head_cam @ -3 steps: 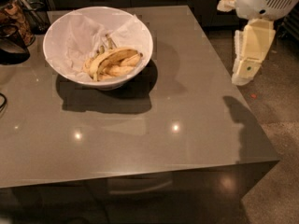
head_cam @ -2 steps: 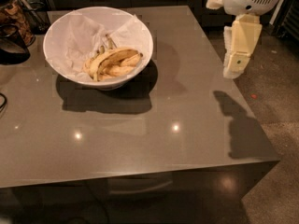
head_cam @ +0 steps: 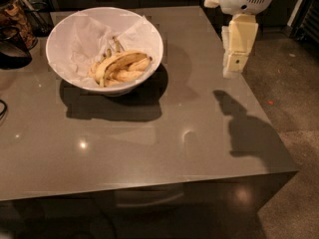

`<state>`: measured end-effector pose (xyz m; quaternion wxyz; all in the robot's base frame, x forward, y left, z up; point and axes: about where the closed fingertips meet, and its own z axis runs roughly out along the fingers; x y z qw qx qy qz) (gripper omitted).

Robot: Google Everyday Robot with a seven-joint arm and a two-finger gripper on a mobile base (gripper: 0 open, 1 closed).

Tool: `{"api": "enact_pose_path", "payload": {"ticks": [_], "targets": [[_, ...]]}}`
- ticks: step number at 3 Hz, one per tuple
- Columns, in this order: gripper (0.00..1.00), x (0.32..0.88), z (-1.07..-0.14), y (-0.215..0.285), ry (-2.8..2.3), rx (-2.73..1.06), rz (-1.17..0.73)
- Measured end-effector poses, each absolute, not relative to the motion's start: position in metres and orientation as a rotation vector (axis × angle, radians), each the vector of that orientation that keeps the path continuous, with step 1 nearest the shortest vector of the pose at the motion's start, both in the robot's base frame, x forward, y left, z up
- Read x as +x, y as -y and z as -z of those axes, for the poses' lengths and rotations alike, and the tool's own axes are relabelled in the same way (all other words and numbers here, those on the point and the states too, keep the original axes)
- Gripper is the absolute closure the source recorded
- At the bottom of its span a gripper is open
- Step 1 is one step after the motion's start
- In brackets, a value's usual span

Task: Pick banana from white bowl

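Observation:
The white bowl (head_cam: 65, 78) stands at the back left of the grey table, lined with crumpled white paper. Several bananas lie in its front right part. The longest one, the banana (head_cam: 119, 60), curves over the top of the pile, yellow with brown speckles, its stem end pointing to the lower left. My gripper (head_cam: 232, 72) hangs from the white arm at the upper right, above the table's right side. It is well to the right of the bowl and apart from it, with nothing seen in it.
A dark pot (head_cam: 12, 51) and a patterned jar (head_cam: 15, 11) stand at the table's left edge behind the bowl. The table's right edge (head_cam: 269, 128) drops to a speckled floor. The arm's shadow (head_cam: 246, 128) falls on the table's right part.
My gripper has moved left from beyond the table's right edge to over the table, nearer the bowl. The bowl and bananas have not moved.

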<state>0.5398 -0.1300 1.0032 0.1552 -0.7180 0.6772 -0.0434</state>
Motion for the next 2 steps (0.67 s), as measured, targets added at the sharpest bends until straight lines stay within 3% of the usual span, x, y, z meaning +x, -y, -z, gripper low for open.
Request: {"api": "enact_pose_path", "payload": {"ticks": [2], "targets": [[0.00, 0.588, -1.027, 0.076, -1.796, -2.104, 0.130]]}}
